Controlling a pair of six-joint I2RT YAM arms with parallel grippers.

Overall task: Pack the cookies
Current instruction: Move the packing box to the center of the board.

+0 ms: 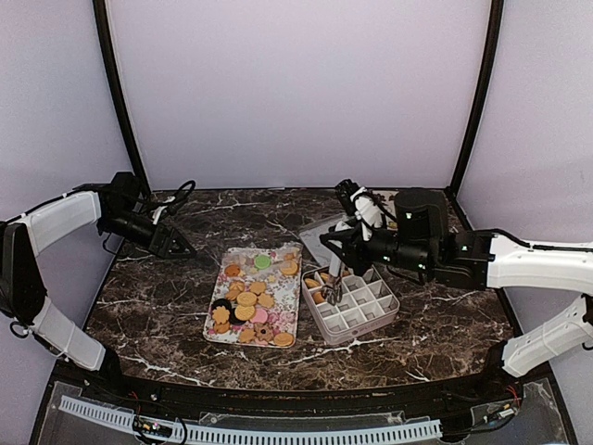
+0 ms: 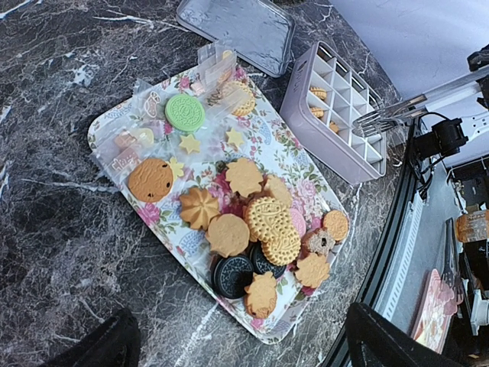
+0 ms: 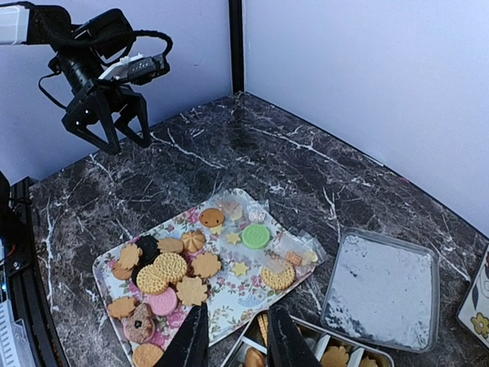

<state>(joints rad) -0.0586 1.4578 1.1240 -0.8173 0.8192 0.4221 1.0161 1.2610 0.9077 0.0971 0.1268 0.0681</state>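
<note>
The cookies lie heaped on a floral tray mid-table: tan, orange, pink, dark brown and one green. A few more cookies sit in cells of the grey divided box just right of the tray. My right gripper hangs over that box, shut on metal tongs whose tips point into it; I see no cookie between them. In the right wrist view two dark prongs reach down over the tray's edge and the box. My left gripper stands open at the far left, with nothing in it.
A clear lid lies flat behind the box. Some clear wrappers with small star pieces lie at the tray's far end. Purple walls close in the back and both sides. A black rail runs along the near table edge.
</note>
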